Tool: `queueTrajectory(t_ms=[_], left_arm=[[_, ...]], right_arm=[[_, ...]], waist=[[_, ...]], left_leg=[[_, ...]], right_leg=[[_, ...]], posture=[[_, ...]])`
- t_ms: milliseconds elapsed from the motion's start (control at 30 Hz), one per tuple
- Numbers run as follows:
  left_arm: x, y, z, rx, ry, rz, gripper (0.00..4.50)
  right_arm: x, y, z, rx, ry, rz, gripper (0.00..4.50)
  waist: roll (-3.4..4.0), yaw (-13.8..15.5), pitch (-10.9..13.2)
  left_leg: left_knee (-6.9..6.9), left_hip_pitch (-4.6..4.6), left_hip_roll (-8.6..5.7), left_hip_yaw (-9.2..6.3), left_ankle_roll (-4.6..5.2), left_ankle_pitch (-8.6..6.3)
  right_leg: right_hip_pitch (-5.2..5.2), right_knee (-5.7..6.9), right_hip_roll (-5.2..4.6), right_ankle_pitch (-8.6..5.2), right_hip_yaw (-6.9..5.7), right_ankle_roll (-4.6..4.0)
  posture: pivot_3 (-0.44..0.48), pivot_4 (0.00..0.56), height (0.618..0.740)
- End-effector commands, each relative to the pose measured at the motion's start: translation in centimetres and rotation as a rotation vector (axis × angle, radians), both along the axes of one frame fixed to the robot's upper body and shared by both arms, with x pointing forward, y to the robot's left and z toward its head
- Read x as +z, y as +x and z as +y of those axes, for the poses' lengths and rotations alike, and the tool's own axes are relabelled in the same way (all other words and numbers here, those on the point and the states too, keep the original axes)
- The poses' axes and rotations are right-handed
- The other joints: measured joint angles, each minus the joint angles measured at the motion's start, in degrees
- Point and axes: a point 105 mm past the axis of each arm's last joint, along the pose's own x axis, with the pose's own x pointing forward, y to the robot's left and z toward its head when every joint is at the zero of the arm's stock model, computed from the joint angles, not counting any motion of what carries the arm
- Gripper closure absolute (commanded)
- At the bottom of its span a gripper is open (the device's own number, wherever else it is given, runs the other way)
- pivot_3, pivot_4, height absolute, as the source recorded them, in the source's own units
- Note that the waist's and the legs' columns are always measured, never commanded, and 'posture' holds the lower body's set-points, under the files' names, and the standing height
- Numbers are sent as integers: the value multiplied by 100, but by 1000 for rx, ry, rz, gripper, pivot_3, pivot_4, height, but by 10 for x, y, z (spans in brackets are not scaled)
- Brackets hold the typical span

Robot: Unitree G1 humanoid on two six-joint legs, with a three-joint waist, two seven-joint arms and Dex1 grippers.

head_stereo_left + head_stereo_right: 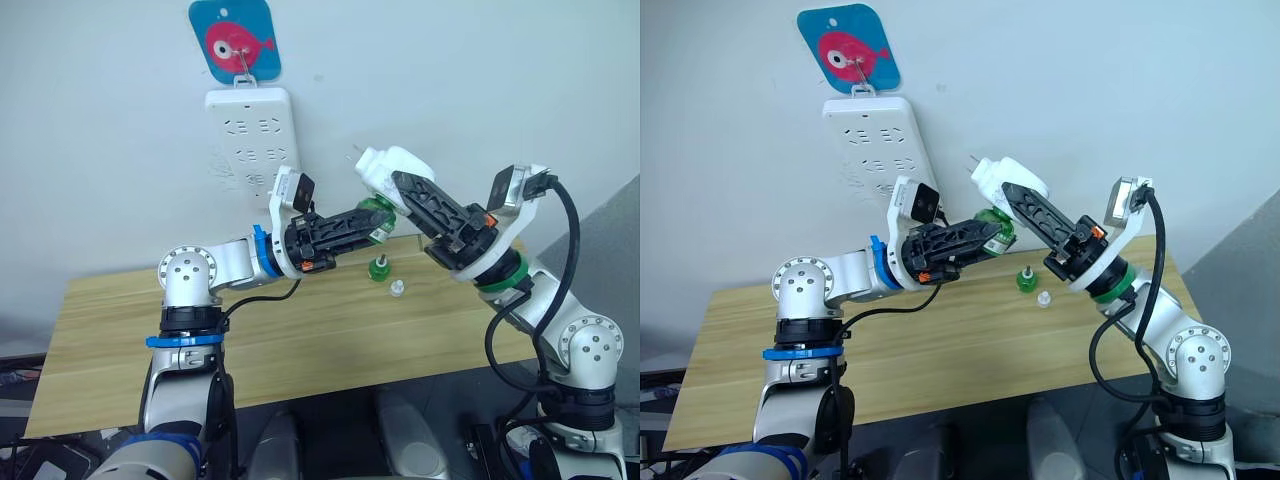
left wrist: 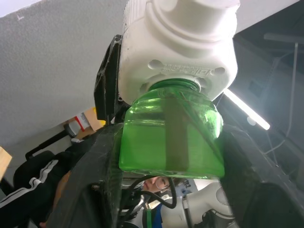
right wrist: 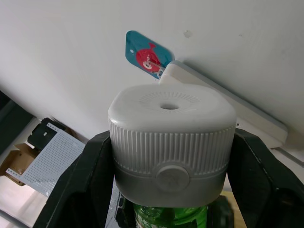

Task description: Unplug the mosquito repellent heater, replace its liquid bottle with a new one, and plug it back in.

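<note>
The white mosquito repellent heater (image 1: 390,165) is held in the air in front of the wall, above the table's back edge, its two prongs pointing toward the power strip. My right gripper (image 1: 398,184) is shut on its ribbed sides (image 3: 171,142). A green liquid bottle (image 2: 171,137) sits in the heater's underside. My left gripper (image 1: 377,222) reaches in from the left and is opening around that bottle. A second small green bottle (image 1: 379,267) stands on the table below, with a small white cap (image 1: 398,289) beside it.
A long white power strip (image 1: 252,138) hangs on the wall under a blue fish-print hook (image 1: 235,40), left of the heater. The wooden table (image 1: 300,340) stretches out below both arms. A grey panel stands at the far right.
</note>
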Motion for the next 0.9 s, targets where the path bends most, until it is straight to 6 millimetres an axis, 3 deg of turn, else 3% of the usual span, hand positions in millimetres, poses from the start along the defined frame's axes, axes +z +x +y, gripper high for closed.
queueTrajectory(t_ms=[33, 67, 200, 367, 500, 667, 900], left_arm=[[-6, 2, 7, 63, 73, -74, 323], [-9, 0, 9, 69, 101, -101, 23], [-24, 3, 25, 160, 228, -211, 0], [-53, 7, 64, 418, 530, -532, 0], [-43, 25, 98, 734, 587, -684, 0], [-31, 35, 131, 987, 636, -759, 0], [-12, 45, 147, 1085, 650, -833, 0]], right_arm=[[17, -16, 0, 36, 51, -72, 1580], [17, -15, -1, 23, 46, -71, 1580], [10, -7, -9, -92, -63, -98, 1580], [7, 9, -30, -360, -323, -218, 1580], [6, 9, -32, -456, -529, -353, 1580], [3, 1, -28, -474, -662, -469, 1580], [6, -15, -14, -433, -791, -639, 1580]], waist=[[0, -3, 0], [1, -5, 0], [3, -3, -2], [6, 3, -6], [6, 125, -8], [3, 235, -10], [1, 333, -10]], left_leg=[[-1, 0, 0, 0, 0, 0], [-2, 1, 1, 0, -1, 1], [-19, 7, 2, 6, -3, 2], [-42, 14, 10, 14, -3, 2], [-41, 9, 10, 13, -1, 1], [-38, 6, 9, 14, 17, -9], [-37, 6, 6, 9, 18, -10]], right_leg=[[0, 0, 0, 0, 0, 0], [0, 0, 0, 0, 0, 0], [-2, -6, 0, 0, 6, -1], [-8, -19, 6, -4, 18, -6], [-9, -25, 2, -4, 17, -7], [-8, -28, 0, -4, 16, -7], [-6, -28, -1, -4, 8, -7]], posture=[[-262, 201, 734], [-266, 201, 734], [-265, 202, 734], [-234, 203, 734], [-217, 207, 734], [-197, 210, 734], [-189, 211, 734]])
